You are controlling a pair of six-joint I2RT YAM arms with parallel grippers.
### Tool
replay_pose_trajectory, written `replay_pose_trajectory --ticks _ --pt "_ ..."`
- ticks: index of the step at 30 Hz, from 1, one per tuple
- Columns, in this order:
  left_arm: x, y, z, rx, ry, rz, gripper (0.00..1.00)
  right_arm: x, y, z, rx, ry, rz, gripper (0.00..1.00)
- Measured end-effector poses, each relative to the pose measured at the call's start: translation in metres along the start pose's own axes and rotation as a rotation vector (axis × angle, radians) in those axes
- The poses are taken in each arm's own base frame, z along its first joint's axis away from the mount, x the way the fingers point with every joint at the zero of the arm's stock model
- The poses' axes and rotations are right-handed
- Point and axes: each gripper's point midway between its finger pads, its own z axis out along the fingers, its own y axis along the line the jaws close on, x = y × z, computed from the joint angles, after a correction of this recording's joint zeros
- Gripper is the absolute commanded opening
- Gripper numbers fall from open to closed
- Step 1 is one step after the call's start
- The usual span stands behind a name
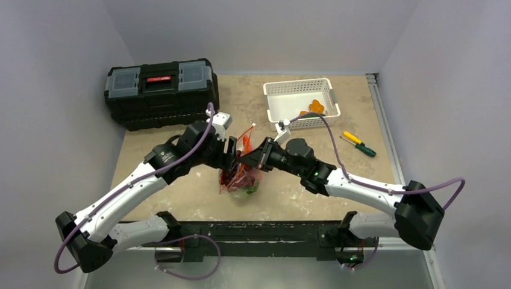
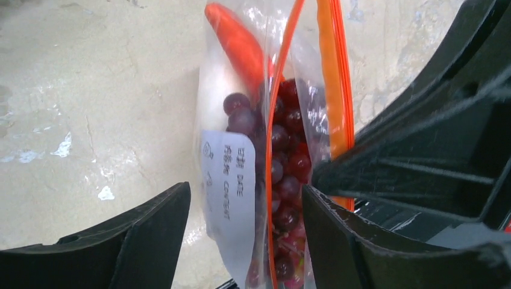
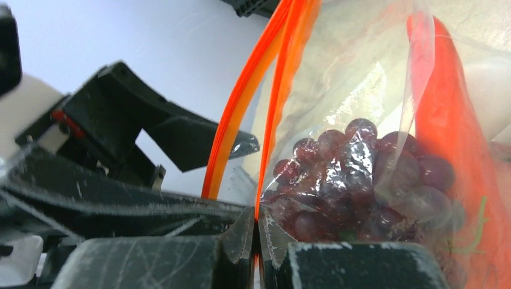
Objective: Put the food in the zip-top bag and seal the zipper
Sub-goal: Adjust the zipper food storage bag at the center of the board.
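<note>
The zip-top bag [image 1: 243, 171] hangs upright at mid-table between both grippers. Through its clear plastic show the food: an orange carrot [image 2: 240, 47], purple-red grapes [image 2: 288, 162] and a bit of green [image 1: 250, 191]. My right gripper [image 3: 258, 227] is shut on one strand of the orange-red zipper [image 3: 241, 102] at the bag's mouth. My left gripper [image 2: 247, 232] is open around the bag. The white label [image 2: 232, 186] faces its left finger [image 2: 150, 238] with a gap between them. Its right finger [image 2: 343, 241] is close against the bag's other side. The mouth gapes between the two orange strands.
A white slotted basket [image 1: 286, 90] with an orange piece [image 1: 315, 108] in it stands at the back right. A yellow-handled screwdriver [image 1: 353, 138] and a green-handled one [image 1: 364, 149] lie to its right. A black toolbox [image 1: 161, 90] sits at the back left.
</note>
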Motion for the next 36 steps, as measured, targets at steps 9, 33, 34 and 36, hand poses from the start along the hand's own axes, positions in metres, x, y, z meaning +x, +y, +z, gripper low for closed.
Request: replay_pose_trajectory --ticks 9,33,34,36 --pt "-0.002 -0.05 -0.028 0.256 -0.068 0.05 0.86 -0.013 0.008 0.004 0.004 -0.045 0.001 0.0" --pt "0.001 -0.016 -0.003 -0.04 -0.043 0.156 0.0 -0.025 0.021 0.006 0.002 -0.06 -0.022 0.46" --pt "0.001 -0.013 -0.002 -0.052 -0.042 0.166 0.0 -0.027 0.019 0.006 0.009 -0.055 -0.045 0.52" --pt "0.002 -0.011 -0.002 -0.06 -0.036 0.195 0.0 -0.039 0.015 0.003 0.019 -0.045 -0.127 0.57"
